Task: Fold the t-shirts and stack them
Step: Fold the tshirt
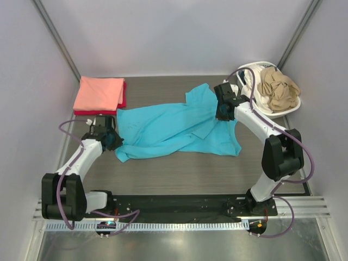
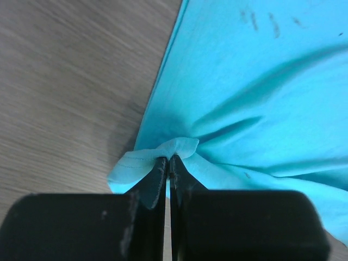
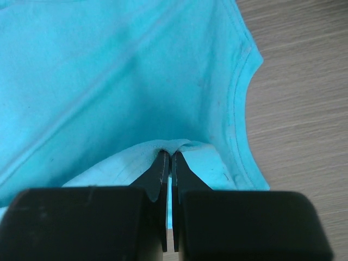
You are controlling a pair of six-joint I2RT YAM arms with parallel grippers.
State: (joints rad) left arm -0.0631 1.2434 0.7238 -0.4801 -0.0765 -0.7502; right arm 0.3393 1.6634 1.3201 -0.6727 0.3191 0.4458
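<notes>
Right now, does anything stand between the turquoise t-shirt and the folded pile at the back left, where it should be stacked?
Nothing visible does. The turquoise t-shirt lies just beside the folded pile, with only bare table between them. Both arms' jaws are shut on its cloth.

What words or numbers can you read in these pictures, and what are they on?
None: no word, number, label or brand can be read in any view.
On the turquoise t-shirt: a few small dark marks near the top of the left wrist view, too blurred to read as letters.
On the folded salmon-pink t-shirt and the white basket: plain, no print visible.
</notes>
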